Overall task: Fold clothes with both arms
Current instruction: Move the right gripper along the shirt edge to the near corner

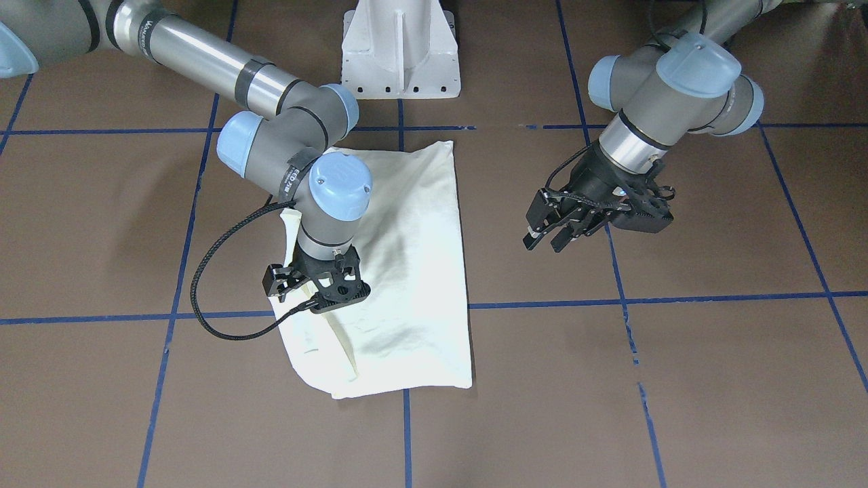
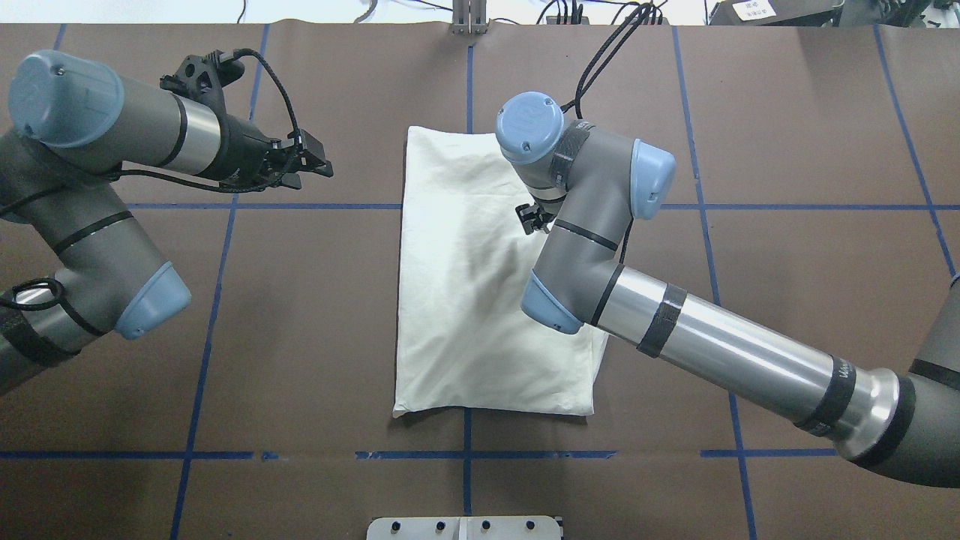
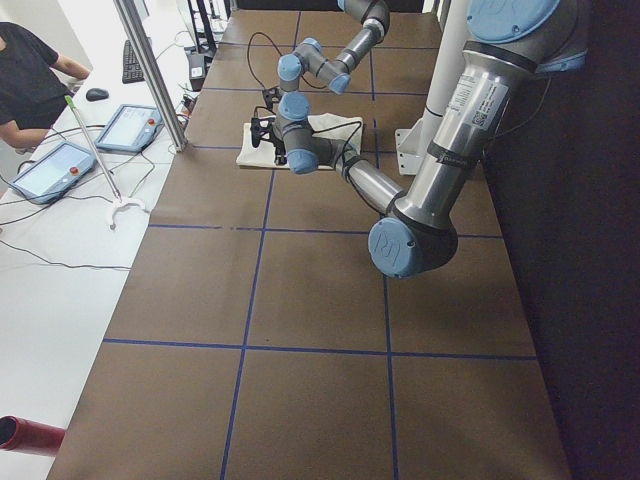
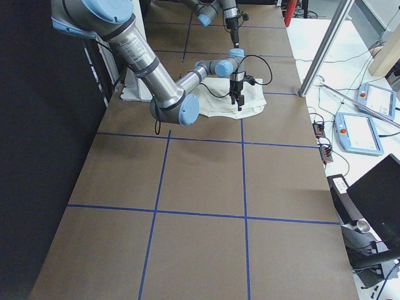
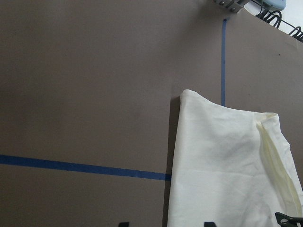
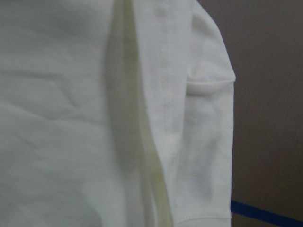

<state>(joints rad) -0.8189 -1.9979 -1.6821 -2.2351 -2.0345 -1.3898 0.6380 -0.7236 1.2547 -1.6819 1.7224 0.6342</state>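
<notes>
Brown table (image 1: 678, 379) w/ blue tape grid (image 1: 719, 297) has the cream T-shirt (image 1: 413, 285) lying at centre, folded to a rough rectangle, plain side up. R gripper (image 1: 315, 291) points down low over the shirt's edge on the robot's right side; its jaws are wide apart. L gripper (image 1: 544, 242) hangs above bare table on the robot's left, well apart from the shirt, fingers spread.

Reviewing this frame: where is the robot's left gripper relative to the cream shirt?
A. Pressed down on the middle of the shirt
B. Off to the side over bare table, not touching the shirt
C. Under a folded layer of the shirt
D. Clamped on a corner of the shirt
B: the left gripper hangs over the bare brown table with a clear gap to the shirt; only the right gripper is over the cloth.
</notes>
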